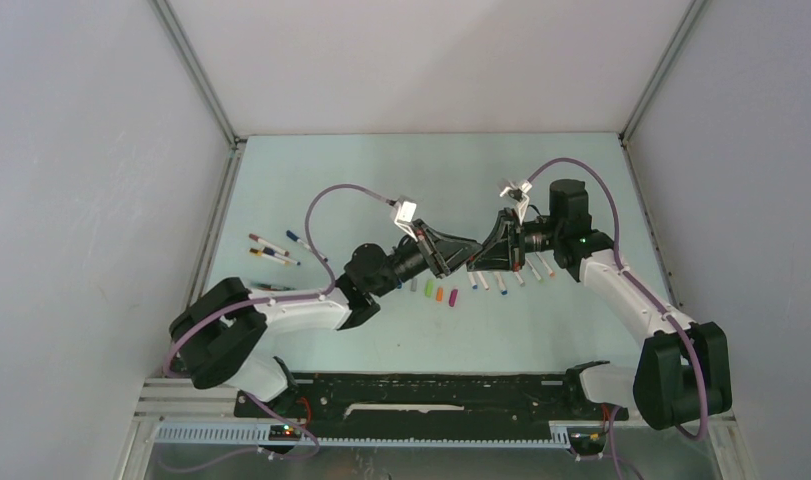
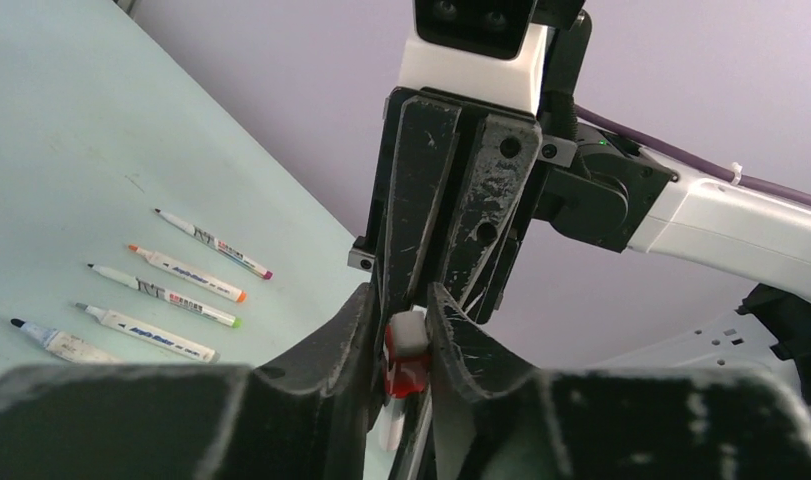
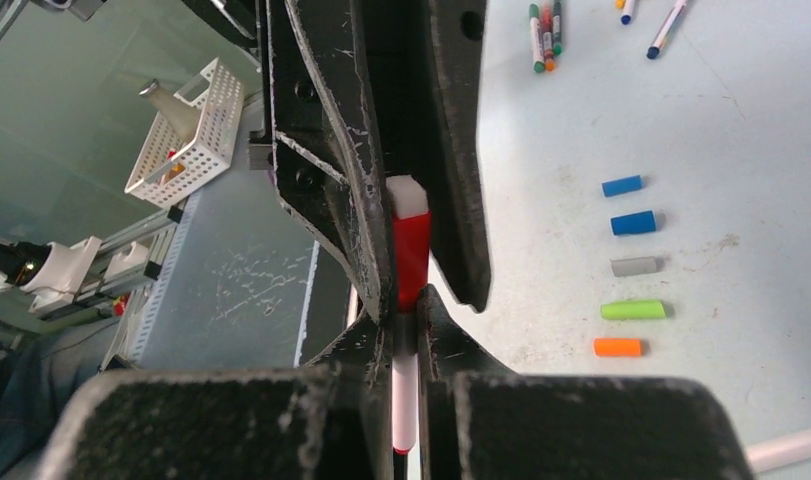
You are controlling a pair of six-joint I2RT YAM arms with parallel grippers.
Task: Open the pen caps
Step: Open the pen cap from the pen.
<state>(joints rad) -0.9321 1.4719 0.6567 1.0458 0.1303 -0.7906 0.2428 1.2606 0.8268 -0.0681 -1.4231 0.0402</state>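
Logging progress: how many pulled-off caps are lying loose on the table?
6, in one row: blue cap, darker blue cap, grey cap, green cap, orange cap, magenta cap. Others may be hidden.

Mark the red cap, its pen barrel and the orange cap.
red cap (image 3: 411, 258): right wrist view, red midsection.
pen barrel (image 3: 406, 400): right wrist view, white shaft.
orange cap (image 3: 618, 347): right wrist view, middle.

The pale green table (image 1: 431, 170) carries three groups. Close to its left edge lies a loose cluster of pens (image 1: 273, 257), angled various ways. About mid-table, towards the near edge, loose caps (image 3: 636, 266) lie in a row: two blue, grey, green, orange, magenta. Beyond that row, towards the right edge, uncapped pens (image 2: 186, 273) lie parallel, slightly apart.
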